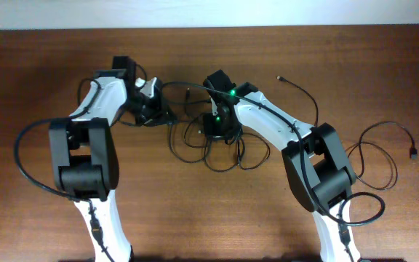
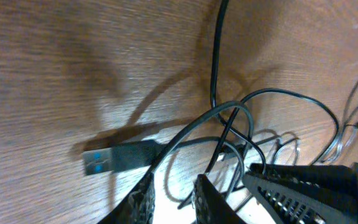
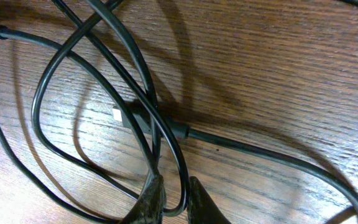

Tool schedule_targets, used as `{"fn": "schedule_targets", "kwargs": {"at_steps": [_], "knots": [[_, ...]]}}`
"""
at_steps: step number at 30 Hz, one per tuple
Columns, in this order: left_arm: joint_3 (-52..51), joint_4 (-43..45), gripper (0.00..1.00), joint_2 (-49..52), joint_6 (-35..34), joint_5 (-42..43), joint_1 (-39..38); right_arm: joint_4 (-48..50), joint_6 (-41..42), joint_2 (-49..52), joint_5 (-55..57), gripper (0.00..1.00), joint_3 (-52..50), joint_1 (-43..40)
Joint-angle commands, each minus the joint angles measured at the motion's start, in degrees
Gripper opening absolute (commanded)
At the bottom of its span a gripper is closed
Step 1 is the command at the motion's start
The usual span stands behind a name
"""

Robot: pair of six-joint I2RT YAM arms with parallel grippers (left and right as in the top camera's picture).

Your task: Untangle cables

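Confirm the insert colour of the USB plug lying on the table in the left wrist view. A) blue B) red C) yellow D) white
A: the cable plug lies flat on the table, and the insert at its open end is plainly blue.

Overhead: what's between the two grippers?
Only cables, looped on the stretch from left gripper to right gripper; the overhead view shows it.
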Motion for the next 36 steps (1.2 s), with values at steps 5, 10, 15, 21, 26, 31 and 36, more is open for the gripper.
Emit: {"fn": "schedule_targets", "kwargs": {"at_steps": [5, 10, 15, 21, 26, 31, 36], "knots": [[0.2, 2.0, 0.29, 0.6, -5.3, -12.6, -5.8, -0.5, 0.5, 0.4, 0.8, 0.13, 0.0, 0.2], [0.2, 1.7, 0.42, 0.6, -5.8, -13.6, -5.8, -0.6, 0.5, 0.4, 0.8, 0.13, 0.0, 0.2], [2.1, -2.9, 0.41, 0.6, -4.7, -11.4, -4.3, -0.5, 0.5, 0.4, 0.7, 0.14, 0.0, 0.2], [2.1, -3.3, 0.35, 0.6, -4.7, -11.4, -4.5, -0.4, 0.5, 0.4, 0.6, 0.22, 0.0, 0.2], [2.1, -3.2, 0.34, 0.6, -4.7, -11.3, -4.7, -0.4, 0.5, 0.8, 0.9, 0.23, 0.0, 0.2], [2.1, -3.0, 0.27, 0.6, -4.7, -11.4, -5.1, -0.4, 0.4, 1.1, -0.1, 0.04, 0.0, 0.2], [2.1, -2.4, 0.14, 0.6, -4.7, -11.6, -5.0, -0.6, -3.6, -6.9, -7.1, 0.04, 0.5, -0.3]]}}
